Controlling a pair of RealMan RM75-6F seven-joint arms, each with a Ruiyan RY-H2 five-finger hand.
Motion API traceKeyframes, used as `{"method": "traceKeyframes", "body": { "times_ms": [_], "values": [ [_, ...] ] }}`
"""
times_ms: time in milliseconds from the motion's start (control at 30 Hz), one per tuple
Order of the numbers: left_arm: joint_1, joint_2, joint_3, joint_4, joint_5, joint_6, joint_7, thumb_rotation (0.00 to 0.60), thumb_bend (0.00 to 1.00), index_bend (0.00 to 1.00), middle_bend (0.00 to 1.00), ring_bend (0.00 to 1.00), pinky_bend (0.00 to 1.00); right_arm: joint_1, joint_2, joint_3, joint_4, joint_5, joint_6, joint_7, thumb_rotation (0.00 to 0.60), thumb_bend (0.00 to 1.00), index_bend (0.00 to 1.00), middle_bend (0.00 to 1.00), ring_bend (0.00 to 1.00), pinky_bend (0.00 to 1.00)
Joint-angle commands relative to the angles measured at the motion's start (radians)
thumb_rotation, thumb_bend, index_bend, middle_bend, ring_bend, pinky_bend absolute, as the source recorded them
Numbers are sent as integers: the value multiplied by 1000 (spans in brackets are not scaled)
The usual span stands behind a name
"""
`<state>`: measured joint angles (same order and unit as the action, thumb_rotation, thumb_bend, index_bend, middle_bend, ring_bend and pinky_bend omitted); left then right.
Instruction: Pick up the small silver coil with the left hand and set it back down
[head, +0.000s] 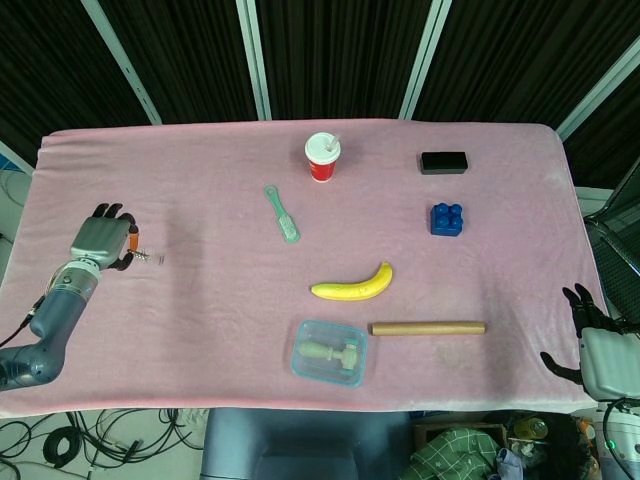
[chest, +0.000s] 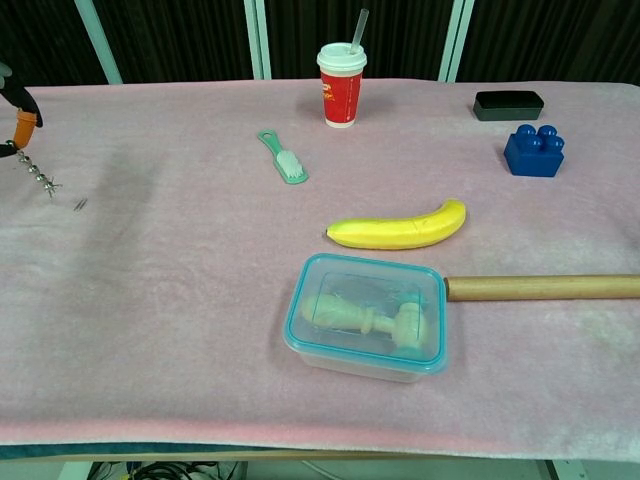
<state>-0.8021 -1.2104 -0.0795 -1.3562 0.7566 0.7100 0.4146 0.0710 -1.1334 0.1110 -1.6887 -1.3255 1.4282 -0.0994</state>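
Pink tablecloth (head: 200, 320); left hand (head: 100, 240) holds silver coil (chest: 40, 180); red cup (chest: 341, 85) print unreadable.

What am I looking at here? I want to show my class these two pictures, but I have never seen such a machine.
It is a two-armed robot at a table with a pink cloth, steered by a person. One picture looks down from its head, the other forward from its chest. At the table's far left the left hand holds a small silver coil by its orange end. The right hand hangs off the table's right edge, fingers spread, holding nothing. On the cloth lie a red paper cup, a green brush, a banana, a blue toy brick, a black box, a wooden rod and a lidded plastic container.
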Motion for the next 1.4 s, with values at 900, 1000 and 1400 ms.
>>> {"method": "traceKeyframes", "body": {
  "times_ms": [900, 1000, 1400],
  "values": [
    [-24, -82, 10, 78, 10, -4, -10, 600, 412, 577, 228, 0, 0, 0, 0, 0, 0, 0, 0, 0, 600, 108, 0, 0, 162, 233],
    [-25, -88, 11, 83, 13, -5, -12, 600, 412, 576, 228, 0, 0, 0, 0, 1, 1, 0, 1, 0, 600, 108, 0, 0, 162, 233],
    [-31, -100, 14, 84, 15, -26, -25, 600, 412, 575, 227, 0, 0, 0, 0, 0, 1, -2, 1, -1, 600, 108, 0, 0, 162, 233]
  ]
}}
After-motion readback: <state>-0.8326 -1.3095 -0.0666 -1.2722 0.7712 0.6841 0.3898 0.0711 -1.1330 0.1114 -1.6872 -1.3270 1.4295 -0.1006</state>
